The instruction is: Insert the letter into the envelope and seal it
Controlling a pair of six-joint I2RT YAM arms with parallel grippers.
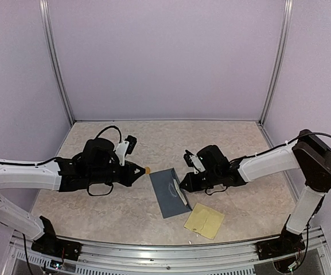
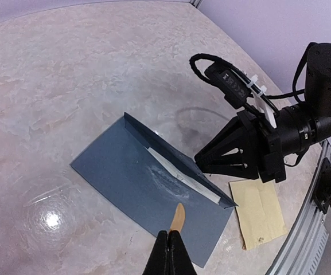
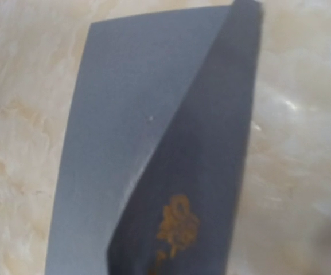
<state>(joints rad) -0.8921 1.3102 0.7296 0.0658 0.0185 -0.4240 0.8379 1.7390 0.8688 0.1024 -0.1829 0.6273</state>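
Observation:
The slate-blue envelope (image 1: 168, 193) lies flat between the arms, its flap (image 2: 171, 146) standing up along the right edge. A white strip of the letter (image 2: 183, 175) shows in the opening. My left gripper (image 2: 170, 252) is shut on a small tan sticker (image 2: 178, 216) and hovers by the envelope's (image 2: 125, 172) left edge. My right gripper (image 2: 199, 161) points at the raised flap with its fingertips close together. Its own view is filled by the dark flap (image 3: 211, 143) with a gold rose mark (image 3: 176, 224), and its fingers do not show there.
A tan sheet (image 1: 204, 220) lies on the marble-patterned table just right of the envelope, near the front rail (image 1: 171, 255). Pale walls and metal posts close in the back and sides.

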